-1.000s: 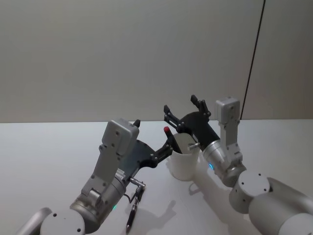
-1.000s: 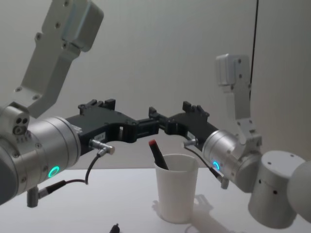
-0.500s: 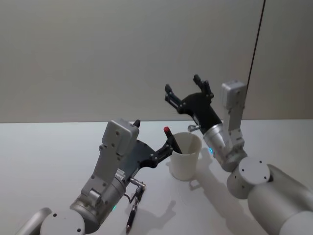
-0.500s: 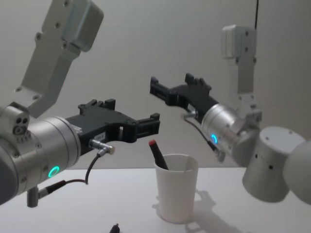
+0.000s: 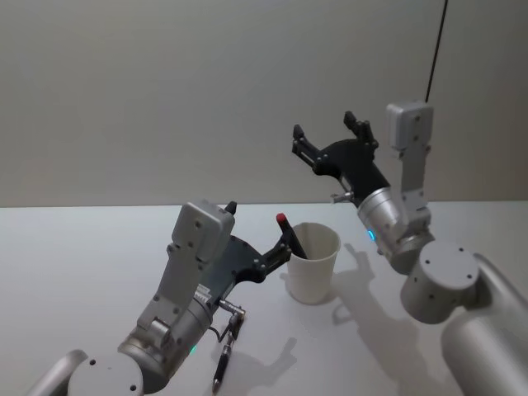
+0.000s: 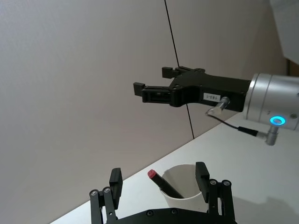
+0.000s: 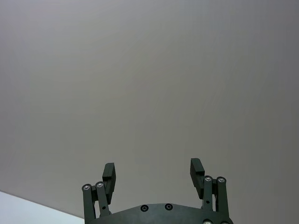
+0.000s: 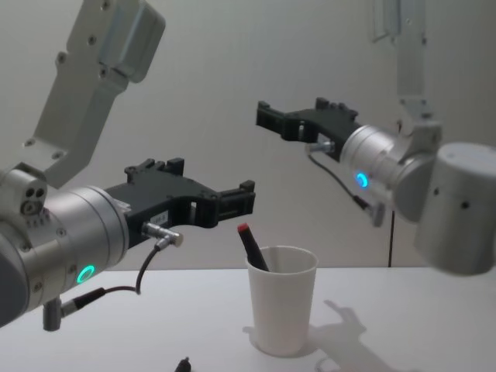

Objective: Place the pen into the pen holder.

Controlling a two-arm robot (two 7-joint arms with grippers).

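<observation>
Now pen [image 5: 290, 237] tilted inside cup [image 5: 313, 271] on desk [image 5: 82, 247], red tip over rim; left claw [image 6: 159, 171] apart beside cup; right claw [image 5: 323, 128] apart, high above

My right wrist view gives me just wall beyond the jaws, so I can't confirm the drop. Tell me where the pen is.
Observer: The pen stands inside the pen holder, red end leaning out toward the robot's left.
Operator: Place my right gripper for me.
Observer: The right gripper is high above the pen holder, well clear of it.
Operator: Now the left one.
Observer: The left gripper is beside the pen holder on the robot's left, jaws open and empty.
</observation>
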